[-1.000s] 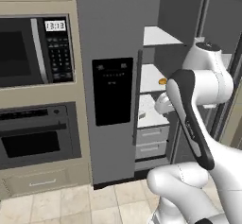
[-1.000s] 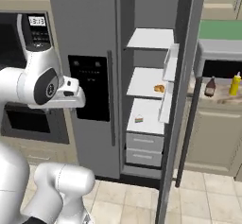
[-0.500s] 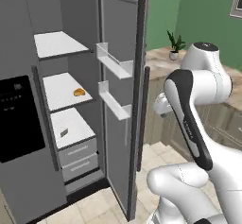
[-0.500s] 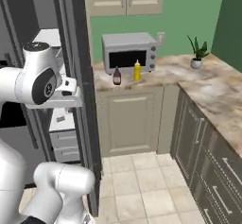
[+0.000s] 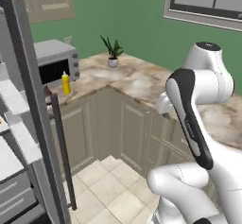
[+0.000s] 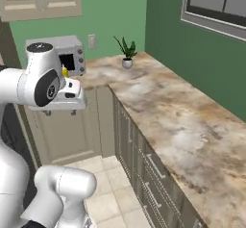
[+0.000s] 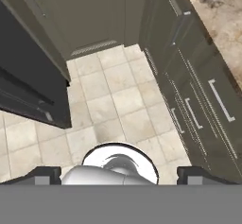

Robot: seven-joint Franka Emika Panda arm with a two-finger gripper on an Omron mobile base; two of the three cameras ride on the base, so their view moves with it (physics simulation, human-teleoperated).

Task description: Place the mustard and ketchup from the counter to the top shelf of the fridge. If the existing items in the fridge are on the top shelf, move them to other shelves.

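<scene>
The mustard [image 5: 66,82] is a yellow squeeze bottle standing on the counter [image 5: 137,79] in front of a grey microwave, far from my hand. A bit of the mustard [image 6: 65,71] also peeks out behind my arm. The ketchup is hidden. The fridge [image 5: 29,105] shows its open dark door edge, white door shelves and grey drawers at the left; the top shelf and the existing items are out of view. My gripper [image 7: 120,173] points down at the tiled floor, open with nothing between its fingertips [image 7: 47,173]. The gripper [image 6: 61,110] hangs well short of the counter.
A grey microwave [image 5: 54,62] and a small potted plant [image 5: 112,53] stand on the counter. Beige cabinets [image 7: 198,90] form a corner below it. The open fridge door [image 7: 28,76] juts over the tiled floor [image 7: 118,105] at the left.
The whole picture has swung right, from the open fridge to the counter corner, so the camera has moved. The gripper has stayed open.
</scene>
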